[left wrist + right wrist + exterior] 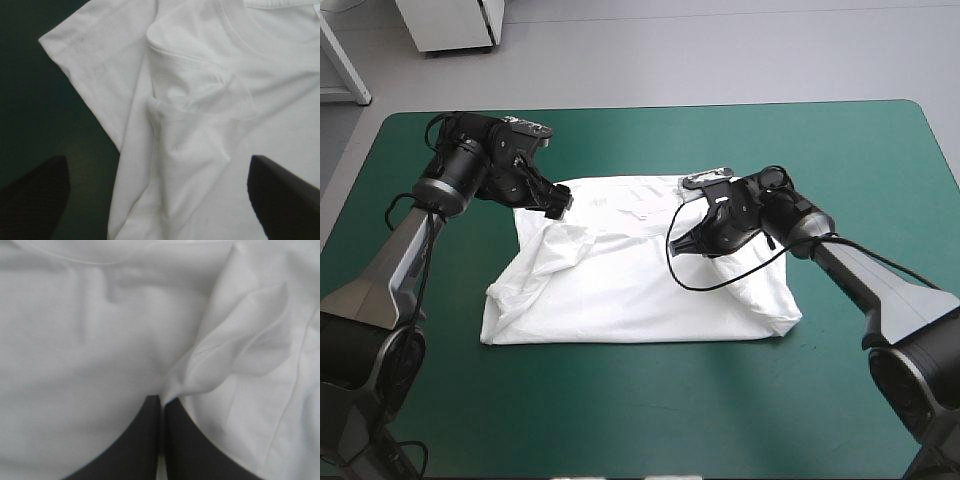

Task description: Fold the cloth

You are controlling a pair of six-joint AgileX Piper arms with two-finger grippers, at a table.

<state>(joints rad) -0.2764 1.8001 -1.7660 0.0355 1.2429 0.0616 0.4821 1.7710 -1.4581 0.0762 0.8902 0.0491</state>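
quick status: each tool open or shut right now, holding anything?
Left tool: open, holding nothing.
Right tool: shut on a fold of the T-shirt.

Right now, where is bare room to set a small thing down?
The widest bare teal-green cover lies between the T-shirt and the near edge; a narrower strip runs beyond it to the far edge. Crowded: the shirt's far side, at the left gripper and right gripper.

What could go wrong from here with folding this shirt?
The right gripper is shut on only a small ridge of the T-shirt, so the cloth may slip out when lifted. The left gripper is open above bunched wrinkles near the sleeve. Closing there might catch only one layer and leave the fold skewed.
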